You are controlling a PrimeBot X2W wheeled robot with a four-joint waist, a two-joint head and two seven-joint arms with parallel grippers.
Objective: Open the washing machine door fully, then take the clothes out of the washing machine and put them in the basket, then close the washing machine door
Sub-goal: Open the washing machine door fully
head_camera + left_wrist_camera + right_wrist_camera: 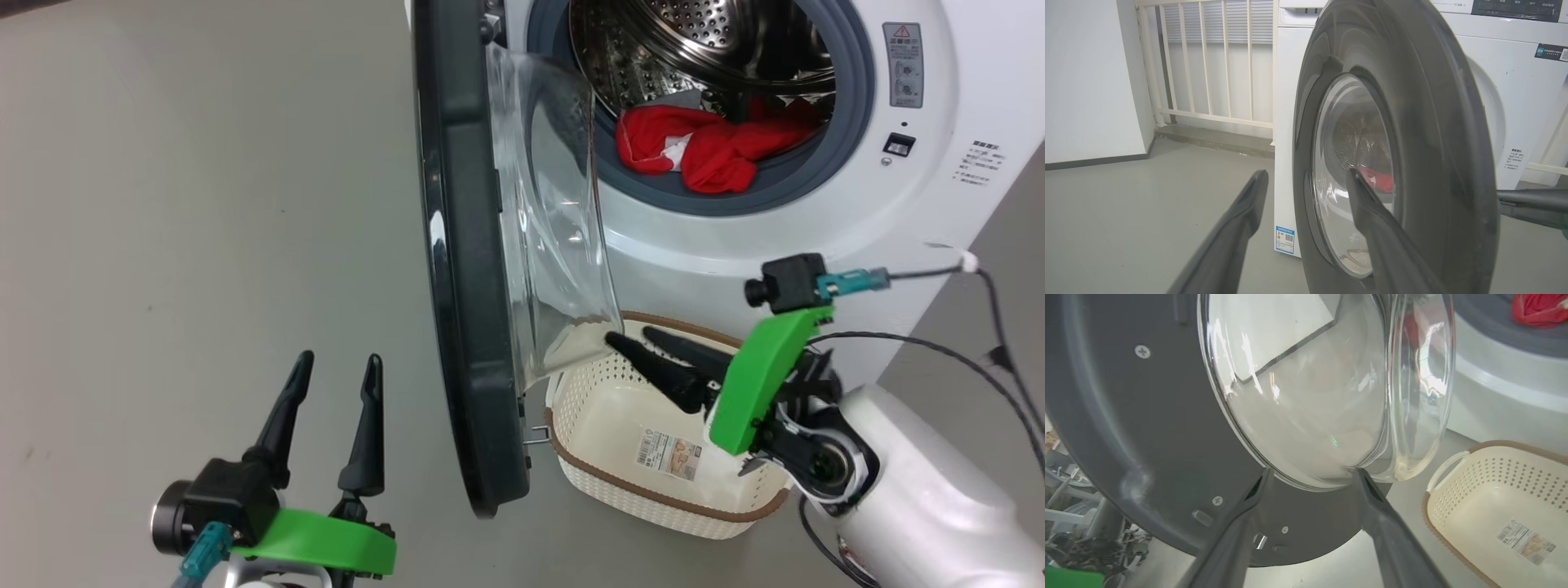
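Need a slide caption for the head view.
washing machine door open, red clothes in drum, right end effector open near empty basket.

Top of the washing machine door [465,286] cut by head view's upper edge, clothes [1382,179] blurred behind door glass in left wrist view, far rim of basket [604,416] covered by right gripper [629,333], sticker [669,452] print unreadably small.

Head looking down, wrists flanking door [465,269]
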